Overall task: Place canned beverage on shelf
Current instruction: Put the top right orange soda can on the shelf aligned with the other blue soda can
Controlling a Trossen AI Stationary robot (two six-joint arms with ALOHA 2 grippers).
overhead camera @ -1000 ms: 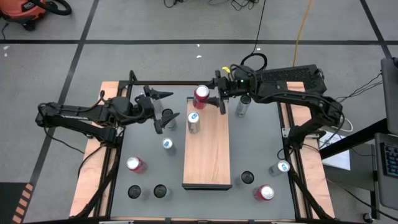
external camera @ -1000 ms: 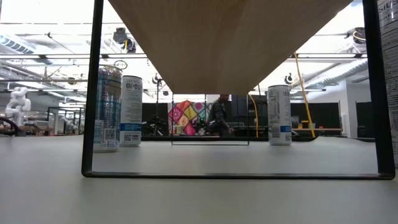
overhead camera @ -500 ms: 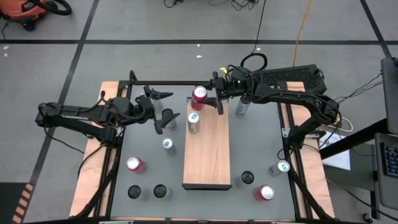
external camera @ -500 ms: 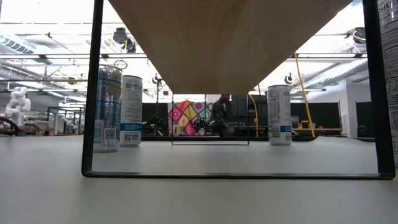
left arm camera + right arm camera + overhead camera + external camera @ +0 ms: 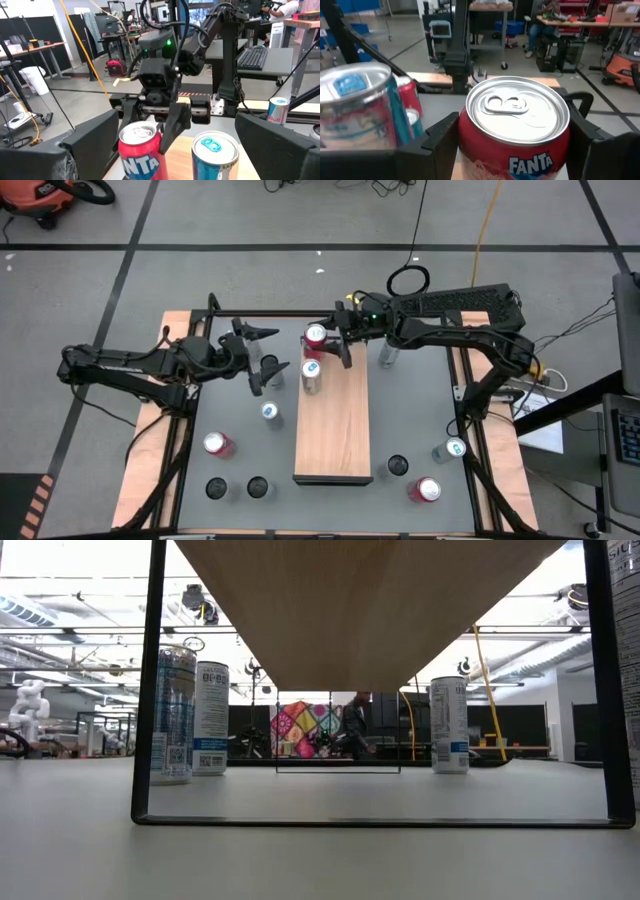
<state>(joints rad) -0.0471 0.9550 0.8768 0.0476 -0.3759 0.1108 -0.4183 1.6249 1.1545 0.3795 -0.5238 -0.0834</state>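
Note:
The shelf (image 5: 333, 420) is a light wood board on a dark frame in the table's middle; the low view shows its underside (image 5: 360, 600). My right gripper (image 5: 322, 338) is shut on a red Fanta can (image 5: 316, 337) over the shelf's far end; the can also shows in the right wrist view (image 5: 517, 130). A blue-topped can (image 5: 311, 374) stands on the shelf just nearer. My left gripper (image 5: 262, 358) is open left of the shelf, beside a silver can (image 5: 271, 370), and faces both cans (image 5: 140, 150). My right gripper pinches the red can's side wall (image 5: 465, 145) just below the rim, one finger (image 5: 440, 142) on each side. The fingers come level from the table's right. The can stands upright with its top up; whether its base rests on the shelf, I cannot tell.
Loose cans stand on the grey table: a red one (image 5: 218, 444), two dark-topped ones (image 5: 216, 488) at the near left, a small one (image 5: 268, 412), a tall silver one (image 5: 390, 352) right of the shelf, others at the near right (image 5: 425, 490).
My right gripper has gone toward the table's left edge and slightly nearer, carrying the red can upright along the shelf's far end, closer to the blue-topped can. My left arm has kept still.

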